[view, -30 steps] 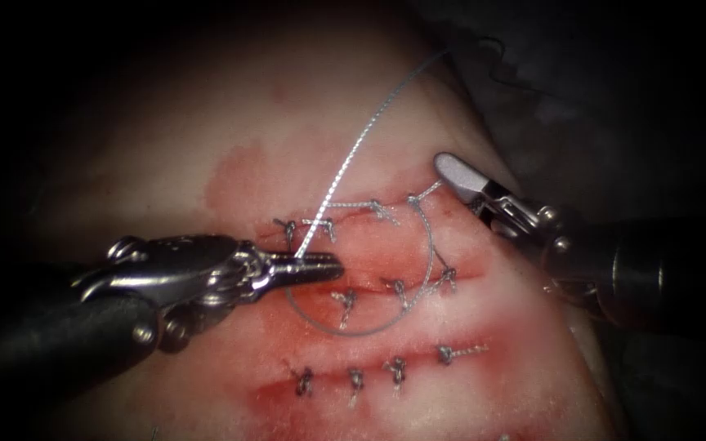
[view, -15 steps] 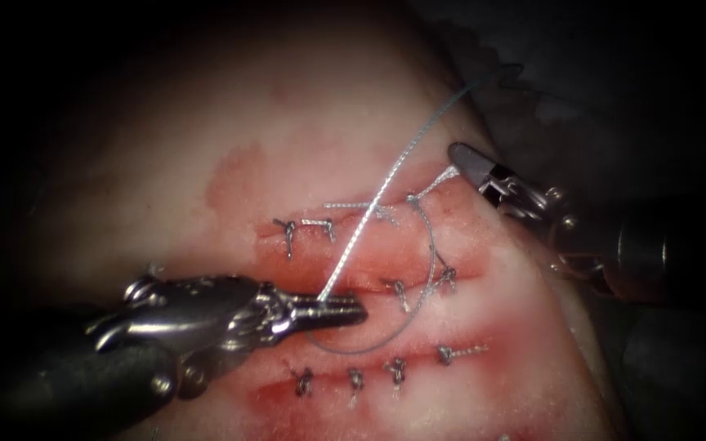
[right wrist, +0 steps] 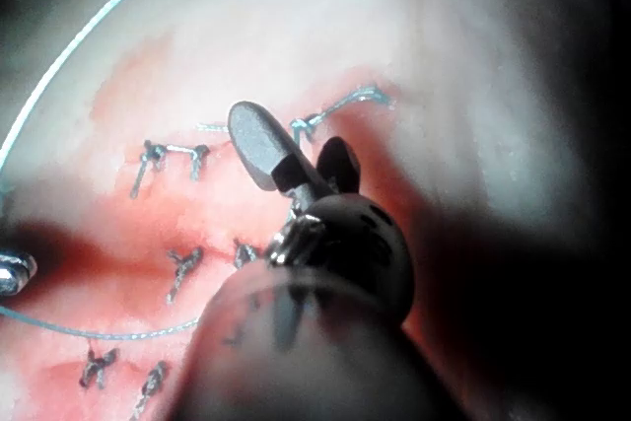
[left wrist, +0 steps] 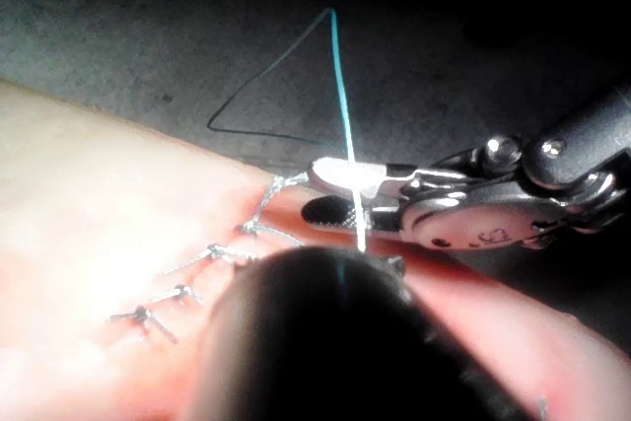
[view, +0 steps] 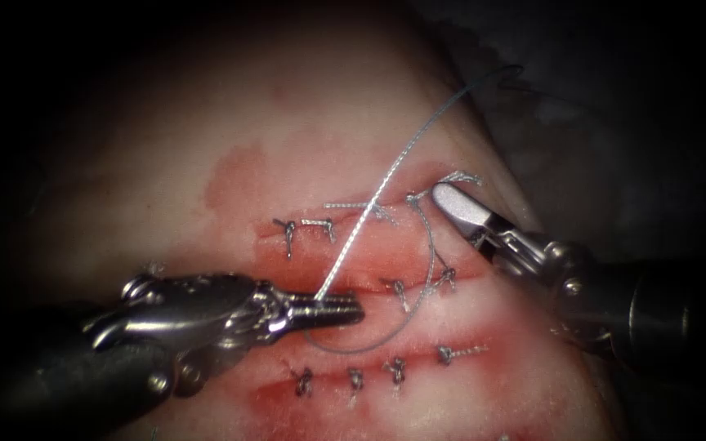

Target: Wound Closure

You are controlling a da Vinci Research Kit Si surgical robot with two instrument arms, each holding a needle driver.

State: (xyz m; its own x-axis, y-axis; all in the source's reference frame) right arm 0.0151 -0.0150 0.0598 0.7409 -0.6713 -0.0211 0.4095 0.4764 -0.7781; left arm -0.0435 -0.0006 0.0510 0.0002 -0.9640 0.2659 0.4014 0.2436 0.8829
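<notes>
The tissue [view: 288,131] carries three stitched cuts. My left tool [view: 343,310] lies over the middle cut, jaws shut on the thread [view: 361,222]. From there the thread climbs up and right onto the dark cloth, and a slack loop [view: 433,261] curves back to the last knot [view: 413,198] at the right end of the top cut. My right tool [view: 449,204] sits just right of that knot, jaws open and holding nothing; the right wrist view shows the right tool [right wrist: 293,137] straddling the knot [right wrist: 302,126]. In the left wrist view the thread [left wrist: 341,96] crosses the right tool [left wrist: 330,192].
Finished stitches line the top cut [view: 304,227], the middle cut [view: 398,287] and the bottom cut [view: 353,377]. Red fluid [view: 304,400] stains the tissue around them. A short frayed thread tail [view: 462,176] lies beside the knot. Dark cloth [view: 598,122] lies beyond the tissue's right edge.
The left tool moved down and right with the thread, shrinking the loop, then held. The right tool came down and left to the knot at the top cut's right end.
</notes>
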